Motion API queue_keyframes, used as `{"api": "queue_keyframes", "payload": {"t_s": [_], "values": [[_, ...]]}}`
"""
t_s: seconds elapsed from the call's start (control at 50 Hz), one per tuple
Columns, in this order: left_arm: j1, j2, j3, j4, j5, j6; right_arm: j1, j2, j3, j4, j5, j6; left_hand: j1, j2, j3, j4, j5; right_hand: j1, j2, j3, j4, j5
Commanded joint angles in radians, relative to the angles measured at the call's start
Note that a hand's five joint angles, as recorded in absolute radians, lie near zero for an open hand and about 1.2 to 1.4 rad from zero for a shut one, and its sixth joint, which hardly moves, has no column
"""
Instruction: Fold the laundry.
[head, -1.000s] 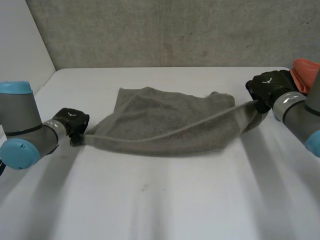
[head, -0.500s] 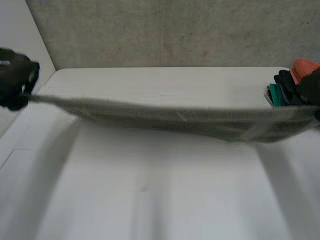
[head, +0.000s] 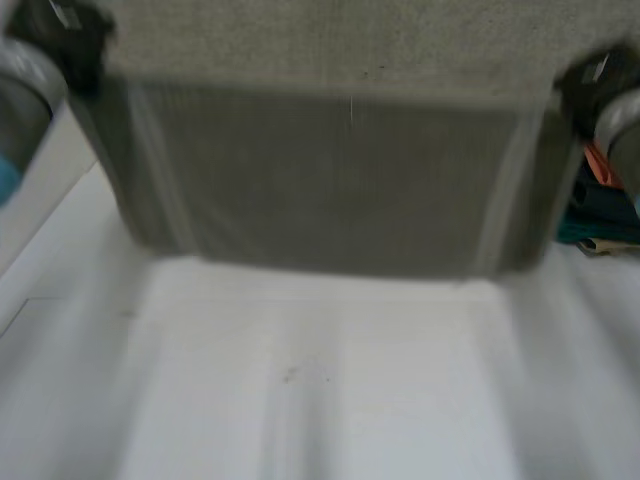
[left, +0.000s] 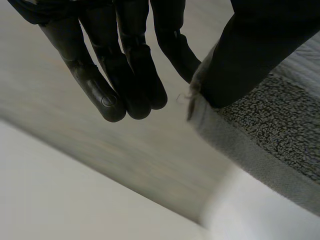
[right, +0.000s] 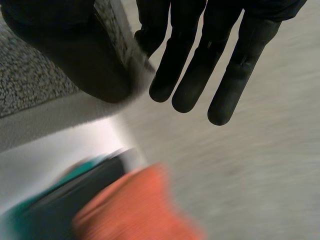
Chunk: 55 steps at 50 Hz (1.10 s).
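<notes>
1. up it has gone since half a second ago: the grey towel (head: 330, 180), then stretched in a low band over the worktop (head: 320, 390), now hangs as a broad sheet between the two raised hands.
2. the left hand (head: 58, 38) is at the towel's upper corner on its own side. its wrist view shows the thumb pinching that corner against one finger while the other fingers stick out straight (so it is grasping the towel).
3. the right hand (head: 585, 78) is at the opposite upper corner with the same hold: thumb and nearest finger clamp the hem, and the remaining fingers are straight and apart.
4. the towel's top edge runs level from hand to hand, and a paler band runs down near each side edge. i cannot tell whether the lower edge touches the worktop.
5. a pile of clothes (head: 600, 215) (orange, teal and something dark) lies on the worktop below the right hand, just beside the towel's side edge.
6. a grey wall (head: 330, 35) stands behind the towel.
</notes>
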Motion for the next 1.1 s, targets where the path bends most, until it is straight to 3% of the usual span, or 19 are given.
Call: {"api": "queue_keyframes", "payload": {"t_s": [0.02,0.08,0.2,0.52,0.64,0.72,0.9,0.98,1.1], "values": [[0.027,0.057,0.133,0.329,-0.053,-0.219,-0.004,-0.072,-0.032,-0.409,0.005,0.195,0.244,0.200,0.207,0.198,0.227,0.259,0.218,0.207,0.199,0.227],[0.029,0.071,0.093,0.325,-0.008,-0.253,0.000,-0.115,0.054,-0.491,-0.022,0.194,0.244,0.200,0.207,0.198,0.227,0.259,0.218,0.207,0.199,0.227],[0.053,0.067,-0.019,0.295,0.026,-0.275,0.011,-0.127,0.153,-0.496,-0.073,0.190,0.244,0.200,0.207,0.198,0.227,0.259,0.218,0.207,0.199,0.227],[0.055,-0.079,-0.501,0.374,0.104,-0.262,0.049,0.098,0.352,-0.319,-0.076,0.140,0.244,0.200,0.207,0.198,0.227,0.259,0.218,0.207,0.199,0.227],[0.059,-0.055,-0.649,0.320,0.125,-0.170,0.049,0.069,0.495,-0.206,-0.075,0.094,0.244,0.200,0.207,0.198,0.227,0.259,0.218,0.207,0.199,0.227],[0.084,0.020,-0.761,0.208,0.132,-0.080,0.020,-0.029,0.613,-0.160,-0.084,0.051,0.244,0.200,0.207,0.198,0.227,0.259,0.218,0.207,0.199,0.227],[0.159,0.315,-1.063,-0.161,0.128,0.151,-0.122,-0.349,0.918,0.213,-0.127,-0.315,0.244,0.200,0.207,0.198,0.227,0.259,0.218,0.207,0.199,0.227],[0.190,0.363,-1.088,-0.157,0.193,0.233,-0.136,-0.370,0.938,0.170,-0.182,-0.386,0.244,0.200,0.207,0.198,0.227,0.259,0.218,0.207,0.199,0.227],[0.176,0.279,-0.963,-0.062,0.210,0.264,-0.109,-0.252,0.843,0.017,-0.182,-0.238,0.244,0.200,0.207,0.198,0.227,0.259,0.218,0.207,0.199,0.227]]}}
